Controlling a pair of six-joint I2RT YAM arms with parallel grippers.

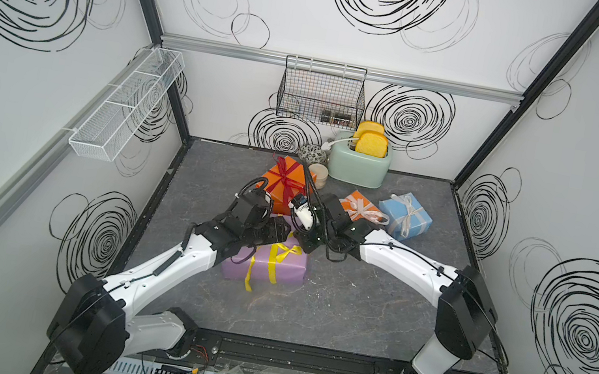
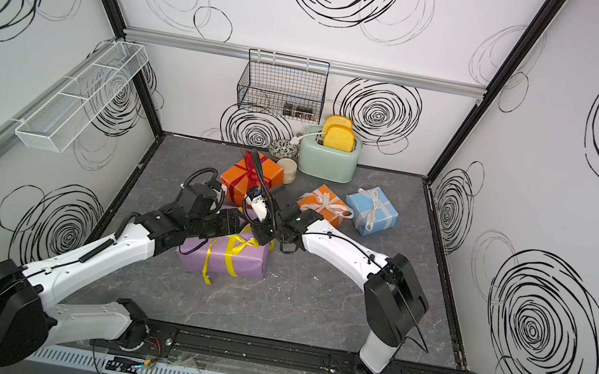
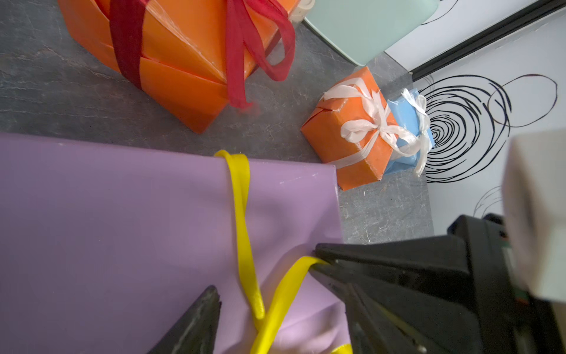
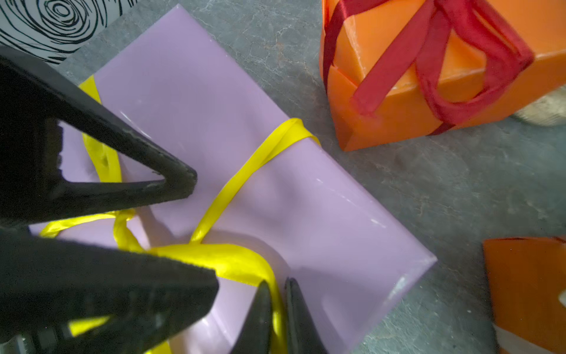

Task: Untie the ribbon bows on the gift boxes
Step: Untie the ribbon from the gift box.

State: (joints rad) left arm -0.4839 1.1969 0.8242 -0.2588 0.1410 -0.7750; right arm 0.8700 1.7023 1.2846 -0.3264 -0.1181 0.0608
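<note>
Mid-frame in both top views sits the lilac gift box [image 1: 290,274]. Right gripper [image 4: 278,289] is pinched shut on a strand of the yellow ribbon bow [image 4: 232,257], likely to tug it loose. Left gripper [image 4: 202,226] gapes open astride the bow, seemingly steadying the box.

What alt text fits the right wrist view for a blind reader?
The right gripper has its jaws shut on the yellow ribbon atop the lilac box. The left gripper, jaws open, is beside it; an orange box with a dark red bow stands nearby.
</note>
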